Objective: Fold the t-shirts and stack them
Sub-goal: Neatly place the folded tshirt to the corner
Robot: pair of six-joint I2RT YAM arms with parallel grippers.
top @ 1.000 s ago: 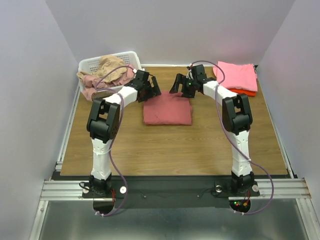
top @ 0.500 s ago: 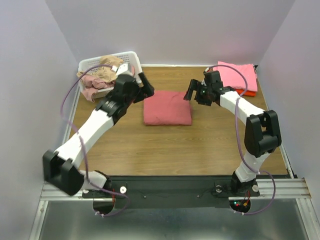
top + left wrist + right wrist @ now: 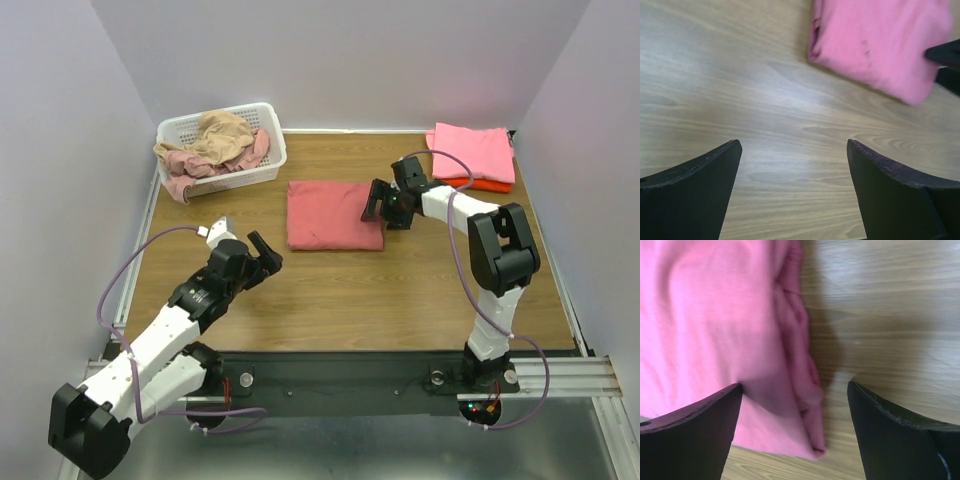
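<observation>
The dusty red t-shirt (image 3: pixel 333 214) lies folded in a rectangle on the middle of the wooden table (image 3: pixel 330 300). My right gripper (image 3: pixel 377 204) is open, low over the shirt's right edge (image 3: pixel 795 365), one jaw above the cloth and one above the wood. My left gripper (image 3: pixel 264 252) is open and empty, pulled back near the table's left front; its view shows the shirt's near left corner (image 3: pixel 875 45) ahead. A bright pink t-shirt (image 3: pixel 474 152) lies folded on an orange-red one (image 3: pixel 490 184) at the back right. Tan (image 3: pixel 222 133) and pale rose (image 3: pixel 182 168) t-shirts lie crumpled in the basket.
A white lattice basket (image 3: pixel 246 172) stands at the back left corner. Pale walls close in the table on three sides. A metal rail (image 3: pixel 330 375) runs along the near edge by the arm bases.
My left arm has drawn back from the shirt's far left corner to the table's left front. My right gripper has come down from the shirt's far right corner to its right edge.
</observation>
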